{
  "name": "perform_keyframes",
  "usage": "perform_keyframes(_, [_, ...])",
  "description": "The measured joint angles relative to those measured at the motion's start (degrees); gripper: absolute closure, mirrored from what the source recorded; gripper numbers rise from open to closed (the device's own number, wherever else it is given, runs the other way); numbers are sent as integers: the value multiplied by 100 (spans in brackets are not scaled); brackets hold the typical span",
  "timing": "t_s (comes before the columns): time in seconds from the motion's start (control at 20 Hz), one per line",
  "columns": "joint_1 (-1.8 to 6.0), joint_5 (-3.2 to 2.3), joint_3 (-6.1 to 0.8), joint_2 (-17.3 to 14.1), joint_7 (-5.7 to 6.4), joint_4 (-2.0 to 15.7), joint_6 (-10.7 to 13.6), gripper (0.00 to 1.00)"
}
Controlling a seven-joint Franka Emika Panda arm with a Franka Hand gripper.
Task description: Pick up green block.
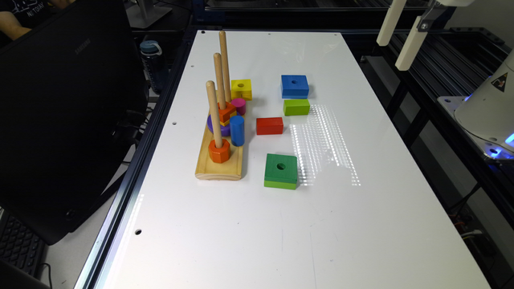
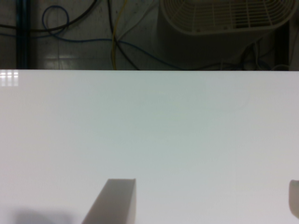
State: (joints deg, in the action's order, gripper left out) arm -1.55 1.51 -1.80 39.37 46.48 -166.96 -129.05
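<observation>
The green block (image 1: 281, 170) lies flat on the white table (image 1: 249, 241), near the middle. It has a dark green top with a round centre hole and lighter lime sides. My gripper (image 1: 391, 54) hangs high above the table on the exterior view's right, well away from the block. In the wrist view the gripper (image 2: 205, 205) is open, its two fingers (image 2: 114, 203) wide apart over bare table with nothing between them.
A wooden peg base (image 1: 220, 160) with three upright pegs, an orange nut and a blue cylinder (image 1: 237, 130) stands beside the green block. Behind it lie a red block (image 1: 270, 125), a small lime block (image 1: 296, 107), a blue holed block (image 1: 294, 86) and a yellow block (image 1: 241, 88). A black laptop (image 1: 60, 120) borders the table.
</observation>
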Motion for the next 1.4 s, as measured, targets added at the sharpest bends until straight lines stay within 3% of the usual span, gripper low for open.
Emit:
perform_keyframes(0.15, [-9, 88, -111, -30, 88, 22, -72, 0])
perform_keyframes(0.4, [84, 141, -240, -367, 34, 219, -275, 0])
perform_keyframes(0.5, [158, 128, -245, -585, 8, 371, -383, 0])
perform_keyframes(0.7, [382, 101, -217, -1216, -188, 813, -526, 0])
perform_keyframes(0.9, [479, 97, -265, -1655, -248, 1131, -564, 0])
perform_keyframes(1.1, [570, 93, -342, -1727, -304, 1199, -563, 0])
perform_keyframes(1.4, [701, 145, -430, -1747, -368, 1259, -564, 0])
